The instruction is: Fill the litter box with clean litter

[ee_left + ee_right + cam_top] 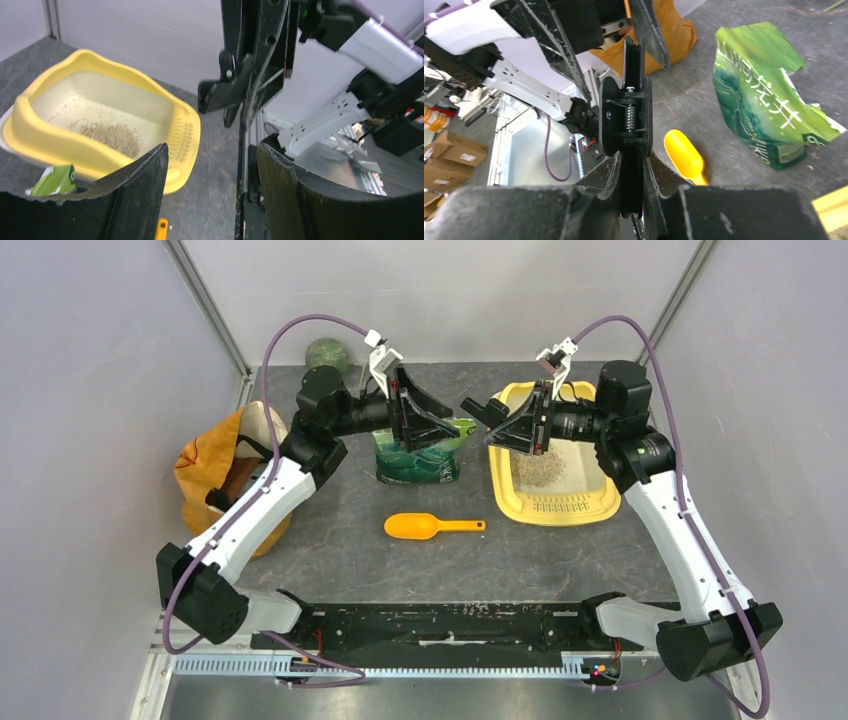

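The grey table (340, 560) is carrying the yellow litter box (510, 495). Well left of the box, an orange bag (200, 470) is slumping. Nearer the box, a torn green pouch (420, 465) is standing under the left tool (212, 150), which is gaping, released. The right tool (634, 165) is hovering over the box's left rim, clenching a black spring clip (626, 115). An orange scoop (425, 527) is lying left of the box. A little litter (540, 468) is lying inside the box.

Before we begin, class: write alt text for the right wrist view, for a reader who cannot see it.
The right hand is shut on a black spring clip, filling the centre. Beyond it, an orange scoop lies on the dark table beside a torn green pouch.
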`<state>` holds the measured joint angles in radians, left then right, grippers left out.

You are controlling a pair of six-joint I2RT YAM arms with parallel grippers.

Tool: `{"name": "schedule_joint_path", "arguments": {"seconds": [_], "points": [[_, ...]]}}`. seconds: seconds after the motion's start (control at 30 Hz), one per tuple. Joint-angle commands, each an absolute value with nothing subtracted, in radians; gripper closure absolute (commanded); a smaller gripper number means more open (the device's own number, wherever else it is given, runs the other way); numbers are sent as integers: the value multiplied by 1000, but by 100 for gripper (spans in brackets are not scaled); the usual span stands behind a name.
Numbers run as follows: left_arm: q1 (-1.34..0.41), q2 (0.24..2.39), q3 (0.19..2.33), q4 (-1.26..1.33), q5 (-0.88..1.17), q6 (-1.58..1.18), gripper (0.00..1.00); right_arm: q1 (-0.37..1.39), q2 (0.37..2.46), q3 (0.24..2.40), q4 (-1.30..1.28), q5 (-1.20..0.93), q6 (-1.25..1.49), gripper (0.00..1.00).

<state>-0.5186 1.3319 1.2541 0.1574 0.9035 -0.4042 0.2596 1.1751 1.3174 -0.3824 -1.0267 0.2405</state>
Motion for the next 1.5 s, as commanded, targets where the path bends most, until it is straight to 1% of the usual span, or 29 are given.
{"name": "schedule_joint_path", "arguments": {"seconds": [0.0, 0.17, 0.27, 0.3, 0.33, 0.47, 0.53, 0.57, 0.6, 0.63, 0.67, 0.7, 0.73, 0.77, 0.83, 0.87, 0.93, 1.07, 1.17, 1.27, 1.47], "points": [[-520, 1379, 1264, 444, 930, -644, 28, 289, 1160, 1295, -214, -1043, 417, 99], [-526, 1419, 1284, 557, 920, -754, 29, 310, 1150, 1298, -241, -1053, 391, 99], [-532, 1433, 1297, 582, 926, -779, 32, 318, 1157, 1311, -290, -1065, 348, 99], [-532, 1436, 1298, 590, 928, -789, 36, 319, 1157, 1316, -302, -1068, 336, 99], [-532, 1439, 1298, 597, 934, -796, 41, 319, 1157, 1319, -309, -1068, 327, 99], [-532, 1451, 1294, 639, 952, -835, 54, 319, 1166, 1331, -335, -1077, 304, 99], [-532, 1457, 1290, 652, 959, -846, 66, 319, 1170, 1336, -336, -1076, 301, 98], [-532, 1460, 1290, 662, 966, -852, 73, 320, 1174, 1341, -336, -1076, 301, 96], [-532, 1464, 1289, 673, 977, -860, 82, 319, 1178, 1350, -342, -1076, 298, 90], [-533, 1466, 1289, 676, 984, -867, 90, 319, 1182, 1361, -356, -1074, 290, 80], [-532, 1463, 1286, 677, 988, -870, 96, 319, 1188, 1379, -385, -1073, 271, 68], [-532, 1461, 1280, 676, 989, -869, 98, 319, 1192, 1395, -421, -1070, 244, 59], [-533, 1456, 1276, 677, 992, -867, 98, 320, 1194, 1416, -457, -1062, 216, 46], [-532, 1452, 1270, 677, 997, -862, 98, 319, 1194, 1434, -507, -1051, 174, 39], [-531, 1440, 1260, 667, 1012, -837, 98, 318, 1190, 1481, -608, -1020, 80, 31], [-531, 1435, 1254, 656, 1021, -810, 98, 316, 1188, 1500, -651, -1003, 42, 29], [-529, 1417, 1238, 630, 1050, -760, 98, 311, 1190, 1544, -707, -990, 9, 28], [-532, 1388, 1222, 610, 1117, -683, 98, 308, 1230, 1612, -786, -1048, -61, 28], [-533, 1350, 1216, 520, 1141, -548, 98, 310, 1226, 1607, -835, -1077, -183, 27], [-540, 1319, 1221, 430, 1131, -422, 98, 310, 1211, 1578, -826, -1080, -226, 27], [-547, 1297, 1201, 415, 1123, -357, 98, 330, 1221, 1572, -786, -1104, -218, 27]]}}
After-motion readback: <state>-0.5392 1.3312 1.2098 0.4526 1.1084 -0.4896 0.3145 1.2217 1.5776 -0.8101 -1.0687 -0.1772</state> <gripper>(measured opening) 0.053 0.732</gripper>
